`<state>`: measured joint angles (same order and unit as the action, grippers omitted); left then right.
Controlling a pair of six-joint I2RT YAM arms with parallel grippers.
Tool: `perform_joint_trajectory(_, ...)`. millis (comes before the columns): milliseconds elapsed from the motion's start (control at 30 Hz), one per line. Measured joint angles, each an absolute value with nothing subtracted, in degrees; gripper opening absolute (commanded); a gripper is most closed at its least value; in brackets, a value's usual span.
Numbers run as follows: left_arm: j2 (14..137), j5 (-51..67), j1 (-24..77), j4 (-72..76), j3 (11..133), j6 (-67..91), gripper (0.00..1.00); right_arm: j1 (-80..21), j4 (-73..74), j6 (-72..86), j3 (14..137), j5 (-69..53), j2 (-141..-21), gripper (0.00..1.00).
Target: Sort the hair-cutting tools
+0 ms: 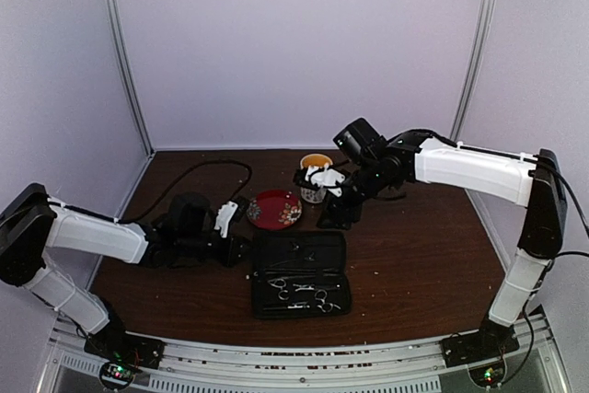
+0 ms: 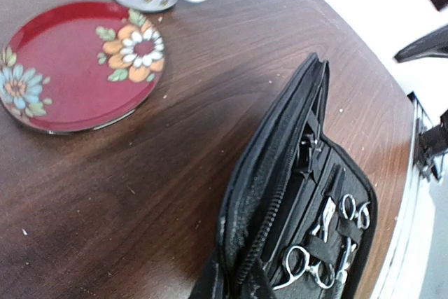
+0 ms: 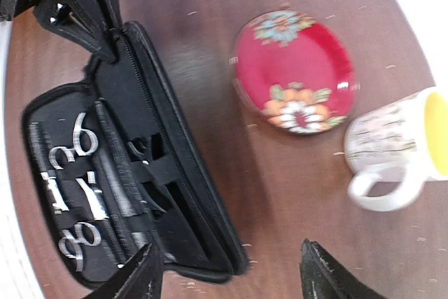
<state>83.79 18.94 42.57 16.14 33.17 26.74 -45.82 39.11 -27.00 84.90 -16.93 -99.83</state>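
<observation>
Well, both scissors [image 3: 75,146] lie strapped in the open case [image 3: 175,194], which sits flat on the surface [image 2: 140,194] near the front edge. Their ring handles show silver against the black lining. The thin black pieces I cannot pick out from that lining.

The left hand [image 1: 237,246] is pressed together at the case's left corner and, from what I can see, pinches its rim. The right hand [image 3: 229,251] hangs spread and empty just beyond the case's far edge, near the saucer [image 3: 294,68] and mug [image 3: 392,148].

I'd judge the scissors light, stiff and slick, with sharp tips. Under the elastic loops they will likely drag a little coming out. The rings look like the place to take them, or the shank just below, pulling along the line of the blades with the case held down.
</observation>
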Motion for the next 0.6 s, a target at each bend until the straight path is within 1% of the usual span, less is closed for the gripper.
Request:
perform_joint_trajectory(133,81.9,16.6,44.6,20.5,29.7,23.0,0.00,-45.5,43.6,-28.4,88.1,-22.9,-104.6,0.67)
perform_joint_trajectory(367,81.3,15.6,45.6,25.4,26.8,19.2,0.00,-45.5,46.4,-30.3,89.3,-26.1,-111.4,0.67)
perform_joint_trajectory(600,81.0,15.0,46.2,26.5,26.6,16.1,0.00,-45.4,50.5,-33.1,94.9,-28.5,-116.7,0.54)
